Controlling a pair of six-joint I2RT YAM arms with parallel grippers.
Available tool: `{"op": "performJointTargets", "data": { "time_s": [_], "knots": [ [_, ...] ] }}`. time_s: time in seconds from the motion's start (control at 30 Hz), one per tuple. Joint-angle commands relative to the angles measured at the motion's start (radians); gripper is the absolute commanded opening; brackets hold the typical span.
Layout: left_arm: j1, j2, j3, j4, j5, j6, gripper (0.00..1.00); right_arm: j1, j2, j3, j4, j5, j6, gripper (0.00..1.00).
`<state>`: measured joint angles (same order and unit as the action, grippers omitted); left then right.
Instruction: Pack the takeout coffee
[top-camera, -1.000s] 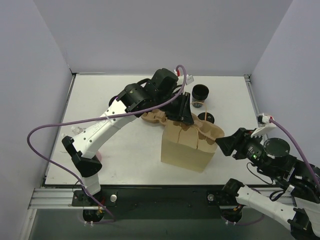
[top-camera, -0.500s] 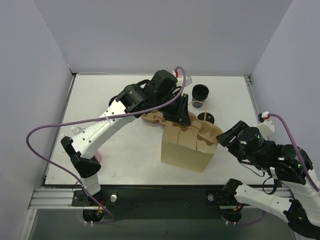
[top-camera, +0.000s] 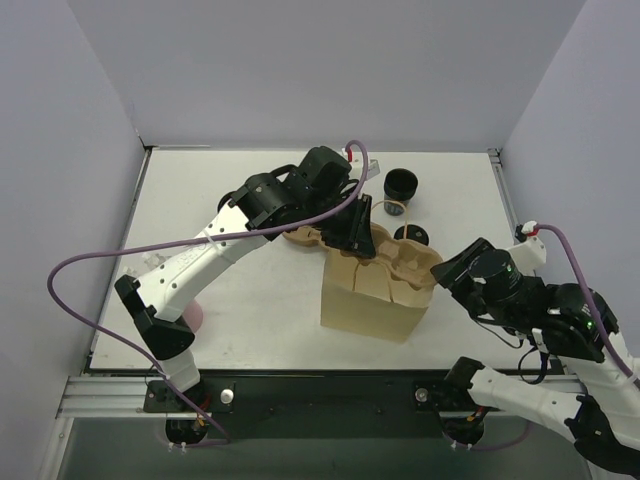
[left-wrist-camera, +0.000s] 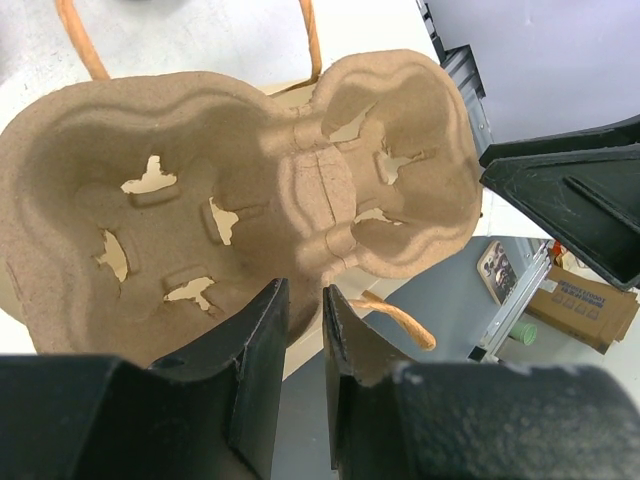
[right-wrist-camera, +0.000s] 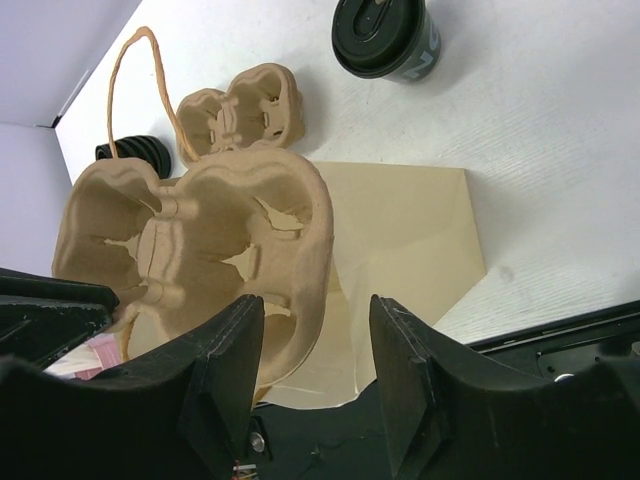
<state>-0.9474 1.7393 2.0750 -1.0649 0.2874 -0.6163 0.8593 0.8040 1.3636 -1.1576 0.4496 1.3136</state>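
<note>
Left jaws narrow, seemingly pinching the rim of the empty pulp carrier (top-camera: 392, 268) over the paper bag (top-camera: 365, 305), right jaws wide at its 3 o'clock end, takeout coffee (right-wrist-camera: 378, 35) on the tabletop (top-camera: 250, 290) at 1 o'clock: carrier may snag the bag's mouth, tipping it.

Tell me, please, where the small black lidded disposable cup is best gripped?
Grip the small black lidded disposable cup across its round wall, just below the lid, probably coming in level from its right side: it stands upright, and the tan paper bag crowds its near left.
</note>
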Motion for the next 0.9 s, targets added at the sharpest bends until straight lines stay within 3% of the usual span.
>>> {"op": "performJointTargets", "data": {
  "time_s": [0.0,0.67,0.87],
  "knots": [
    [-0.004,-0.040,0.000,0.043,0.006,0.007,0.31,0.010,0.021,0.031,0.032,0.032,0.019,0.45],
    [-0.004,-0.047,-0.016,0.065,0.007,0.012,0.31,0.021,0.190,0.294,-0.110,0.097,-0.089,0.43],
    [-0.002,-0.058,-0.035,0.086,0.012,0.012,0.31,0.026,0.294,0.365,-0.085,0.075,-0.122,0.51]
  ]
}}
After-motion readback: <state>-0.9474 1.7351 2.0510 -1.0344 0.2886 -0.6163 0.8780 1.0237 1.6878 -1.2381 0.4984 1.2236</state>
